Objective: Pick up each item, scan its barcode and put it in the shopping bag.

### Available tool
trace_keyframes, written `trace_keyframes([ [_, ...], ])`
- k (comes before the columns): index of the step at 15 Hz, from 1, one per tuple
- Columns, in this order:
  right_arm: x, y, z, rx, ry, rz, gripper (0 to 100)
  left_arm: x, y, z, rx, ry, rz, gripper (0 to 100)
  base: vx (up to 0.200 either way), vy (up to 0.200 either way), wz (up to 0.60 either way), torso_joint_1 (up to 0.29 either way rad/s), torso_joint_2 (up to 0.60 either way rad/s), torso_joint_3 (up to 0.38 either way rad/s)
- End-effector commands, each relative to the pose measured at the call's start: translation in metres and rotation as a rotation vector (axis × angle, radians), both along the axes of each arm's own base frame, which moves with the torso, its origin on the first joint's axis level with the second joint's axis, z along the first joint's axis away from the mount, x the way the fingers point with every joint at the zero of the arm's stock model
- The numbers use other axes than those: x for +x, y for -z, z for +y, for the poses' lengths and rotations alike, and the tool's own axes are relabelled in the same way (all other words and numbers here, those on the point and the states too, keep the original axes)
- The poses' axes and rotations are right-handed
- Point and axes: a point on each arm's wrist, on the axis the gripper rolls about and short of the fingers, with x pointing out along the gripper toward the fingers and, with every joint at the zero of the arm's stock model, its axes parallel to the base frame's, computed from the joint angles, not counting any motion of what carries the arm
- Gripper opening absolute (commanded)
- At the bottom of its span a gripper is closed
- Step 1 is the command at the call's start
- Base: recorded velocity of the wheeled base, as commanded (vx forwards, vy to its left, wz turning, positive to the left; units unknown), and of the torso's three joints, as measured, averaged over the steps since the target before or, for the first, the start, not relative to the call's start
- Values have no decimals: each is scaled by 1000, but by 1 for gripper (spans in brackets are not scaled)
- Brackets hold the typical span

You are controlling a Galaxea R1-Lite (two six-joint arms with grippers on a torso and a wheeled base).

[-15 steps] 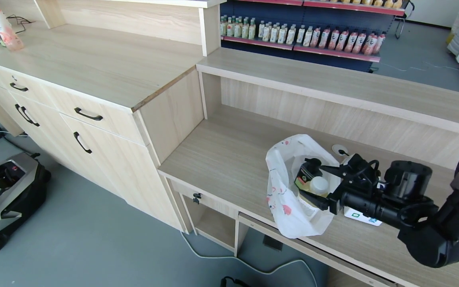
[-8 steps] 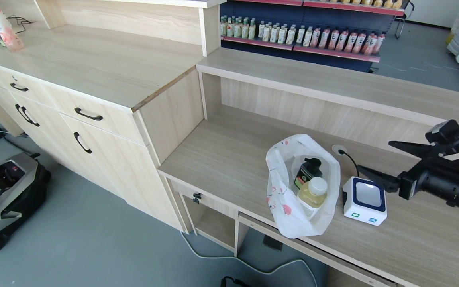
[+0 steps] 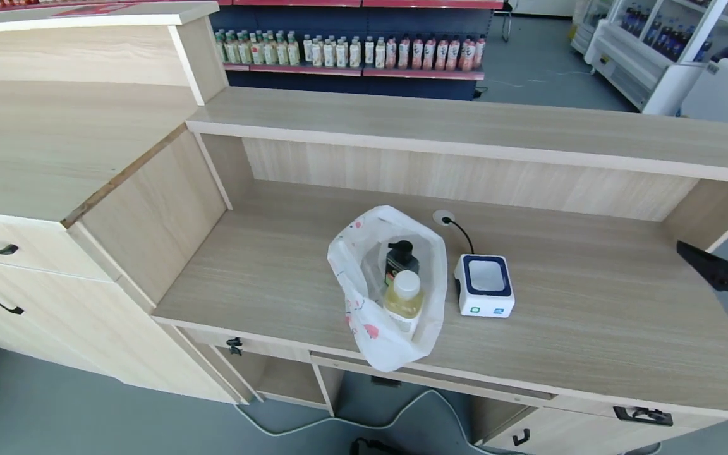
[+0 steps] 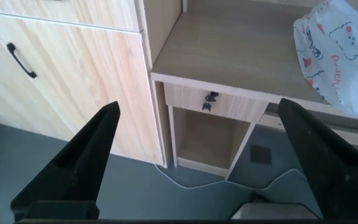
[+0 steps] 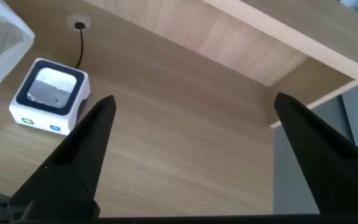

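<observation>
While the left gripper (image 4: 197,109) and the right gripper (image 5: 191,106) gape wide and empty, one shopping bag (image 3: 370,328) on the counter (image 3: 591,303) holds two items, a dark bottle (image 3: 400,258) and a yellow bottle (image 3: 404,297), with one scanner (image 3: 484,284) just beside it.

Left gripper (image 4: 197,106): matte black, tapered wedge fingers (image 4: 73,168). Right gripper (image 5: 194,98): same black wedge fingers (image 5: 73,162).

Bench (image 3: 591,328) is viewed from high by head view, angled forward-down. Left wrist view is aimed low at its front edge and floor (image 4: 142,199); shopping bag (image 4: 337,56) shared. Right wrist view is held nearer above; scanner (image 5: 50,95) shared.
</observation>
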Motion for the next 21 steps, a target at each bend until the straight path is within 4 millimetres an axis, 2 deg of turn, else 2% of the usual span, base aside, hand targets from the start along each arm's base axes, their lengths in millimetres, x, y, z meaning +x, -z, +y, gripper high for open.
trace_keyframes([
  [1, -18, -9, 0, 0, 69, -34, 100, 0, 0, 0, 0, 0, -1, 100, 0, 0, -600, 2, 2, 2],
  [4, -29, -6, 1, 46, 174, -22, 100, 0, 0, 0, 0, 1, -1, 100, 0, 0, -600, 2, 1, 1],
  [6, -37, 5, 3, 187, 170, -18, 100, 0, 0, 0, 0, 1, -1, 100, 0, 0, 0, 0, 0, 0],
  [8, -50, 17, 7, 243, 177, -3, 100, 0, 0, 0, 0, 0, -1, 100, 0, 0, 0, 0, 0, 0],
  [9, -72, 37, 13, 261, 181, 16, 100, 0, 0, 0, 0, 1, -1, 100, 0, 0, 0, 0, 0, 0],
  [12, -114, 79, 27, 265, 153, 40, 100, 0, 0, 0, 0, 0, -1, 100, 0, 0, 0, 0, 0, 0],
  [18, -179, 125, 43, 340, 112, 121, 100, 0, 0, 0, 0, 0, -1, 100, 0, 0, 0, 0, 0, 0],
  [21, -194, 132, 42, 339, 46, 9, 100, 0, 0, 0, 0, 0, -1, 100, 0, 0, 0, 0, 0, 0],
])
